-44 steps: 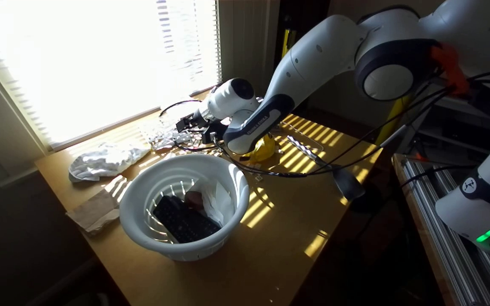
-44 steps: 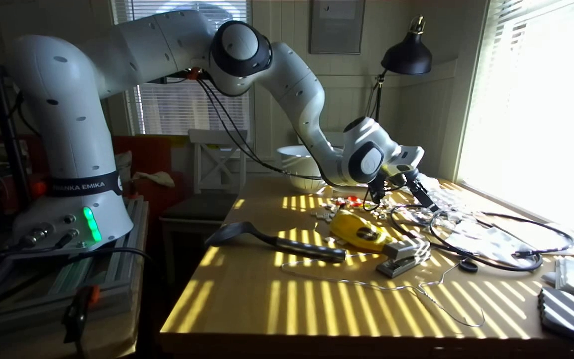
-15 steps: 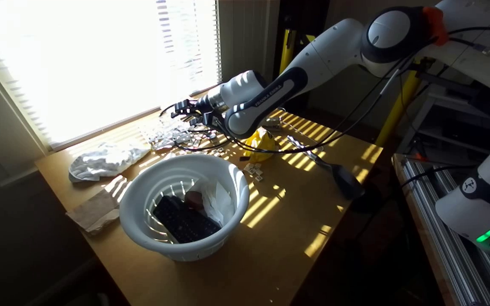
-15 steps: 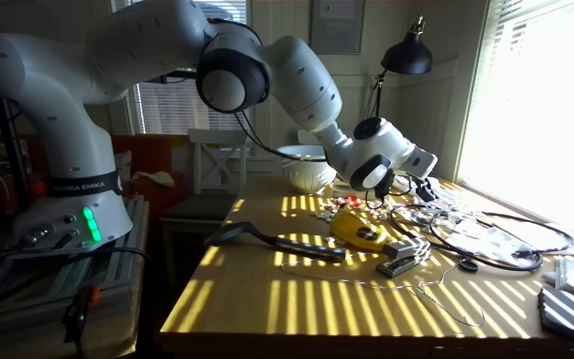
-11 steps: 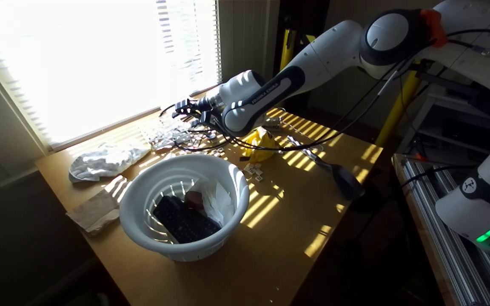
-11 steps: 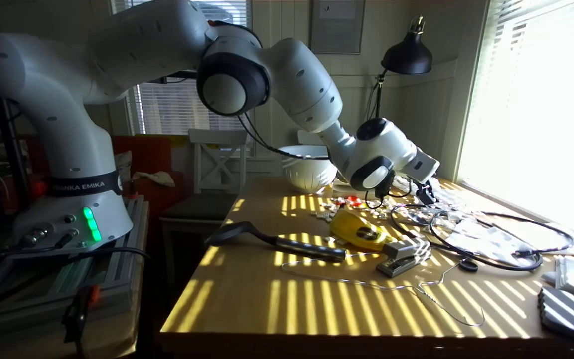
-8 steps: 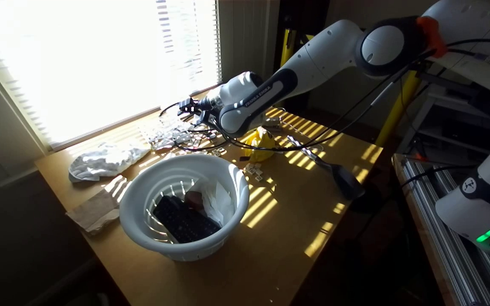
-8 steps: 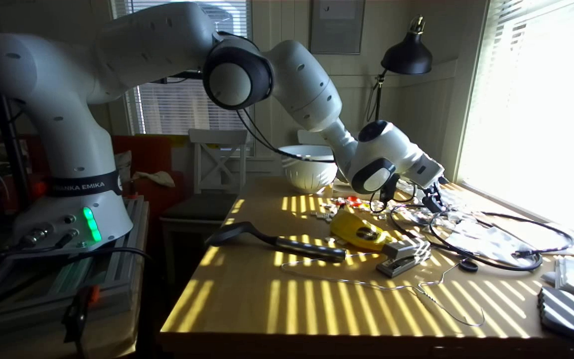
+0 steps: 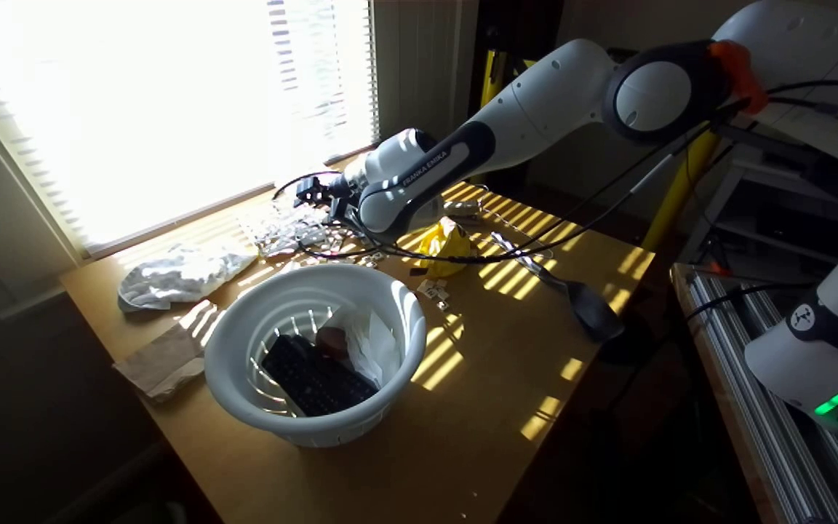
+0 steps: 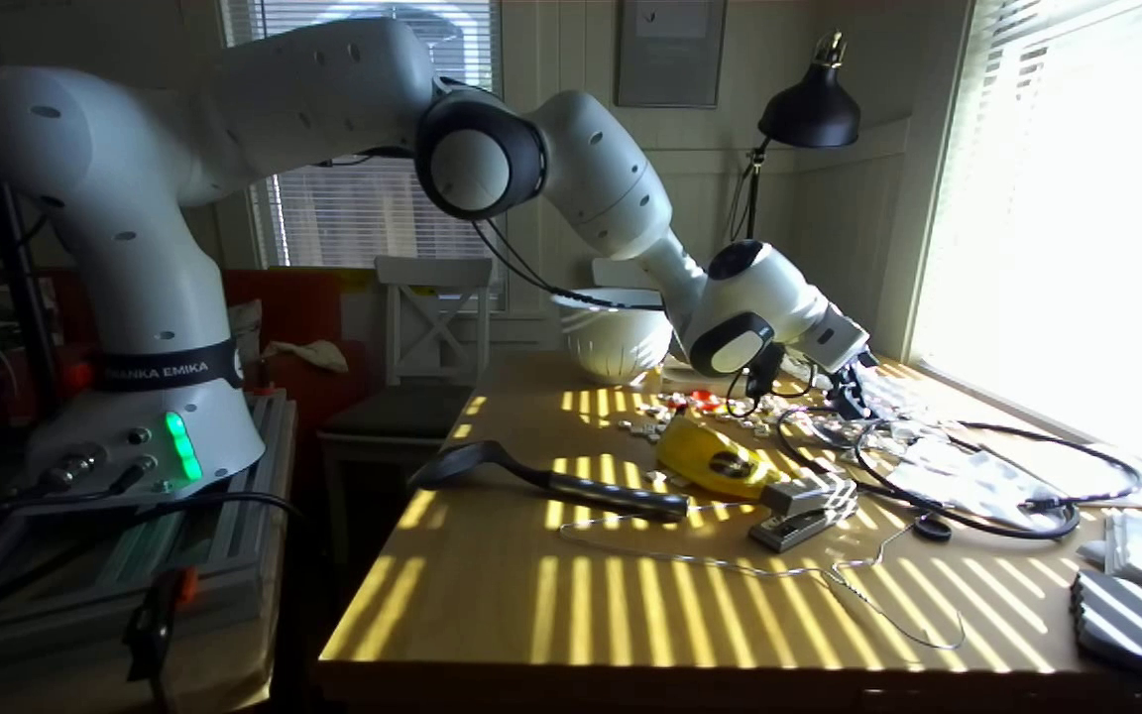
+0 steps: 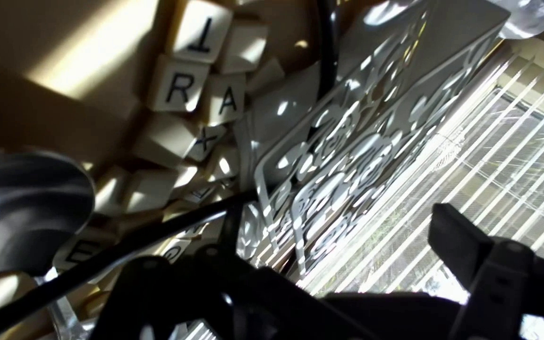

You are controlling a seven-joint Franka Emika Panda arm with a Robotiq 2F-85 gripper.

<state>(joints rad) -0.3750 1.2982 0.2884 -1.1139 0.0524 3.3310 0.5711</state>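
My gripper (image 11: 333,241) stands open over the cluttered window side of the table, with nothing held between its fingers. In the wrist view, clear shiny plastic packaging (image 11: 347,141) lies beyond the jaws. White letter tiles (image 11: 180,87) are heaped to the left, beside a dark rounded metal piece (image 11: 26,208), perhaps a spoon bowl. A black cable (image 11: 125,250) crosses near the left finger; whether they touch I cannot tell. In both exterior views the gripper (image 9: 319,202) hangs low above this pile, near a loop of black cable (image 10: 977,526).
A white basket (image 9: 226,386) holds a black keyboard (image 9: 317,382) and papers. Near the arm lie a yellow object (image 10: 710,456), a stapler (image 10: 804,511), a long-handled utensil (image 10: 616,496) and bent wire (image 10: 700,565). A pale cloth (image 9: 179,276) rests by the window; a lamp (image 10: 809,109) stands behind.
Since the earliest frames the arm has swung and the wrist has turned. Over the last second the gripper has shifted slightly while the elbow sank a little. The table objects look unmoved.
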